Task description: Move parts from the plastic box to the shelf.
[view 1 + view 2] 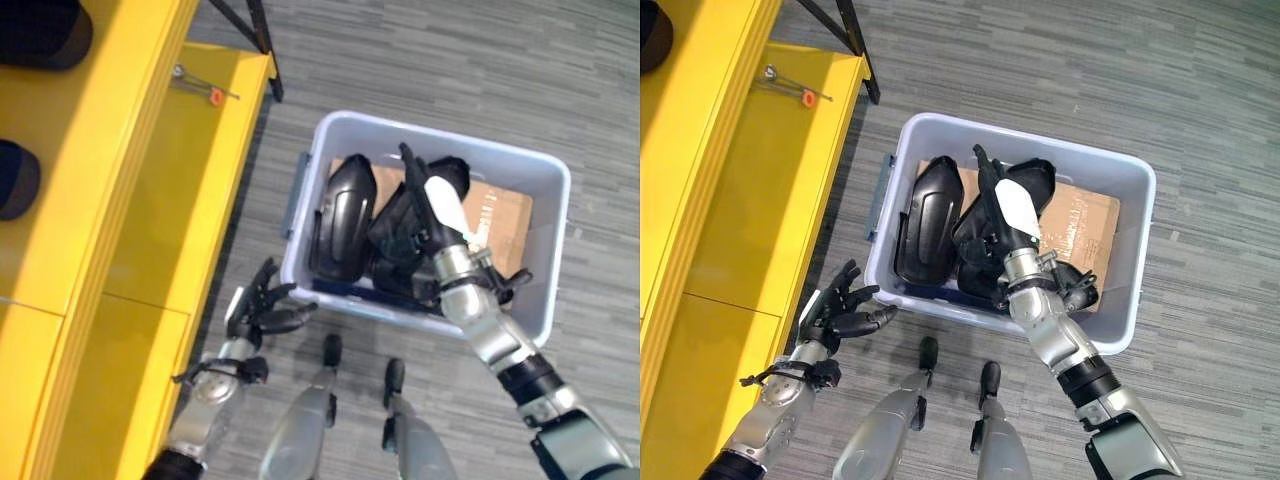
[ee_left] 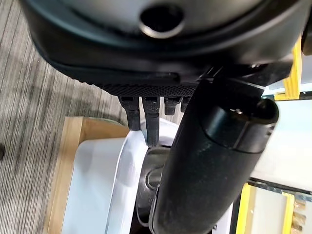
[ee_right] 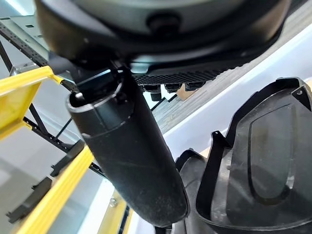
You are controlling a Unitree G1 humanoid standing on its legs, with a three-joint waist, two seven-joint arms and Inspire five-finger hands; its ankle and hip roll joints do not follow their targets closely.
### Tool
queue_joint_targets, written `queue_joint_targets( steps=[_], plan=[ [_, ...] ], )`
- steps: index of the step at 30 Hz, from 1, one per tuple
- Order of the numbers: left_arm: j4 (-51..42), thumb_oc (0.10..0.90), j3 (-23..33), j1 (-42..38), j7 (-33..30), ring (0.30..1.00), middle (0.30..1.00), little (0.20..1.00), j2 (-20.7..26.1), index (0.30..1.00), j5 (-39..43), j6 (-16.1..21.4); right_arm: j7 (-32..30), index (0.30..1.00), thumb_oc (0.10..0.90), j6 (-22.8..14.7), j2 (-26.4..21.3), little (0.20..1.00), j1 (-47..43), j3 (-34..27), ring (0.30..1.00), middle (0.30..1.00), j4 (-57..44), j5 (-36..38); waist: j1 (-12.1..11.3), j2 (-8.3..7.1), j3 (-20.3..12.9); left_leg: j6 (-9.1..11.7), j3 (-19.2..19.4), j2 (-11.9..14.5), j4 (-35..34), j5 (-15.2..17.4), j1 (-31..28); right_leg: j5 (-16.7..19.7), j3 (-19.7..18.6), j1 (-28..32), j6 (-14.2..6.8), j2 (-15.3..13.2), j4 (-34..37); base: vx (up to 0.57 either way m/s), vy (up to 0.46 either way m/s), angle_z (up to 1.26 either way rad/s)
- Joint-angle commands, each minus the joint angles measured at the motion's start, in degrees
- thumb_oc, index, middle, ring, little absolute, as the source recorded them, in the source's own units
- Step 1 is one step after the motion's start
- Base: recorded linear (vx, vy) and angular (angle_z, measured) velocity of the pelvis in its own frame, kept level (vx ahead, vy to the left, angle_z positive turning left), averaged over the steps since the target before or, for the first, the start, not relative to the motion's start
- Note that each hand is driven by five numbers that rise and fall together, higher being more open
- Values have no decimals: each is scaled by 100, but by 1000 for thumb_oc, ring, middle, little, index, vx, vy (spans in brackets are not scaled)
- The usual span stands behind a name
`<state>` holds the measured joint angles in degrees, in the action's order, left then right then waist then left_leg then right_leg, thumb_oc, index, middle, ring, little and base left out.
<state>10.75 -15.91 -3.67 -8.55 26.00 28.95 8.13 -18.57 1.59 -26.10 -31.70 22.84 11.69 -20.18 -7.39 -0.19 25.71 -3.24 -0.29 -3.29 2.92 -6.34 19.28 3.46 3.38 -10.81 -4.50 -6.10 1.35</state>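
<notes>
A pale blue plastic box [image 1: 440, 145] stands on the floor beside the yellow shelf [image 1: 150, 200]. Inside it lie black moulded parts: one curved shell [image 1: 340, 215] at the left and another [image 1: 400, 250] in the middle, on brown cardboard [image 1: 505, 215]. My right hand [image 1: 432, 210], with a white cover on it, reaches into the box with straight fingers just over the middle part [image 3: 263, 161], gripping nothing. My left hand [image 1: 260, 305] hovers outside the box's near left corner, fingers spread and empty. Two dark parts [image 1: 30, 30] lie on the shelf's upper level.
A small metal tool with a red tag [image 1: 205, 90] lies on the shelf's lower yellow board. A black stand leg [image 1: 255, 40] rests on the floor behind the box. Grey carpet [image 1: 450, 60] stretches beyond and to the right of the box.
</notes>
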Motion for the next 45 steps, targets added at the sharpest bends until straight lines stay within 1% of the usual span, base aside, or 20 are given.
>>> queue_joint_targets(
  steps=[1, 6, 10, 14, 15, 19, 27, 31, 36, 40, 44, 45],
  plan=[
    [-256, 900, -218, -30, -28, 1000, 1000, 1000, -7, 1000, 2, 323, -469, 1000, 900, -274, -94, 1000, -563, -128, 1000, 1000, -311, -282, 18, -27, -420, 30, 92, 76, 584, 575, 147, -63, 72, -347, -299, -560, -817, 0, 0, 0],
    [-273, 900, -237, -100, -93, 1000, 1000, 1000, 0, 1000, 3, 338, -593, 1000, 900, -192, -107, 1000, -691, -158, 1000, 1000, -235, -389, 16, 24, -360, 32, 95, 53, 591, 566, 216, -50, 72, -405, -293, -577, -814, 0, 0, 0],
    [-253, 900, -253, -122, -125, 1000, 1000, 1000, -27, 1000, -7, 338, -619, 1000, 900, -186, -68, 1000, -666, -164, 1000, 1000, -167, -328, 21, 47, -332, 30, 115, 53, 599, 569, 246, -52, 49, -452, -292, -572, -827, 0, 0, 0],
    [-251, 900, -269, -124, -143, 1000, 1000, 1000, -42, 1000, -26, 332, -580, 1000, 900, -195, 9, 1000, -565, -116, 1000, 1000, -144, -215, 37, 65, -297, 23, 128, 51, 617, 583, 275, -63, 20, -483, -287, -573, -835, 1, 2, -1],
    [-274, 900, -278, -118, -154, 1000, 1000, 1000, -44, 1000, -36, 339, -561, 1000, 900, -219, 59, 1000, -515, -95, 1000, 1000, -145, -91, 50, 77, -283, 24, 133, 45, 622, 588, 281, -64, 9, -491, -286, -575, -833, 0, 0, 0],
    [-277, 900, -290, -140, -189, 1000, 1000, 1000, -43, 1000, -32, 347, -575, 1000, 900, -243, 106, 1000, -500, -44, 1000, 1000, -147, -30, 56, 82, -264, 20, 142, 43, 629, 592, 299, -58, 4, -509, -287, -579, -831, 0, 0, 0],
    [-311, 900, -313, -148, -245, 1000, 1000, 1000, -35, 1000, -23, 357, -547, 1000, 900, -248, 225, 1000, -526, 119, 1000, 1000, -64, 80, 81, 152, -218, 17, 161, 29, 620, 585, 321, -81, -13, -565, -277, -579, -867, 0, 0, 0],
    [-308, 900, -327, -142, -269, 1000, 1000, 1000, -45, 1000, -22, 356, -508, 1000, 900, -276, 332, 1000, -474, 186, 1000, 1000, -8, 269, 102, 183, -195, 16, 180, 16, 622, 580, 338, -75, -40, -599, -277, -586, -869, 0, 0, 0],
    [-342, 900, -346, -160, -295, 1000, 1000, 1000, -41, 1000, -13, 385, -526, 1000, 900, -277, 366, 1000, -471, 253, 1000, 1000, 17, 274, 104, 211, -187, 15, 179, 6, 628, 579, 351, -72, -47, -619, -280, -595, -889, 0, 0, 0],
    [-372, 900, -371, -198, -339, 1000, 1000, 1000, -15, 1000, -3, 399, -629, 1000, 900, -241, 441, 1000, -571, 256, 1000, 1000, 200, 351, 92, 260, -149, 13, 187, -11, 605, 553, 383, -50, -57, -671, -286, -606, -892, 0, 0, 0],
    [-367, 900, -406, -214, -352, 1000, 1000, 1000, -9, 1000, -4, 390, -685, 1000, 900, -203, 466, 1000, -603, 263, 1000, 1000, 276, 319, 88, 273, -141, 11, 193, -21, 599, 542, 408, -36, -66, -688, -290, -610, -878, 0, 0, 0],
    [-399, 900, -422, -224, -364, 1000, 1000, 1000, 1, 1000, -6, 395, -732, 1000, 900, -178, 471, 1000, -625, 257, 1000, 1000, 354, 286, 81, 301, -134, 7, 187, -33, 602, 541, 424, -37, -52, -694, -293, -616, -878, 0, 0, 0]
  ],
)
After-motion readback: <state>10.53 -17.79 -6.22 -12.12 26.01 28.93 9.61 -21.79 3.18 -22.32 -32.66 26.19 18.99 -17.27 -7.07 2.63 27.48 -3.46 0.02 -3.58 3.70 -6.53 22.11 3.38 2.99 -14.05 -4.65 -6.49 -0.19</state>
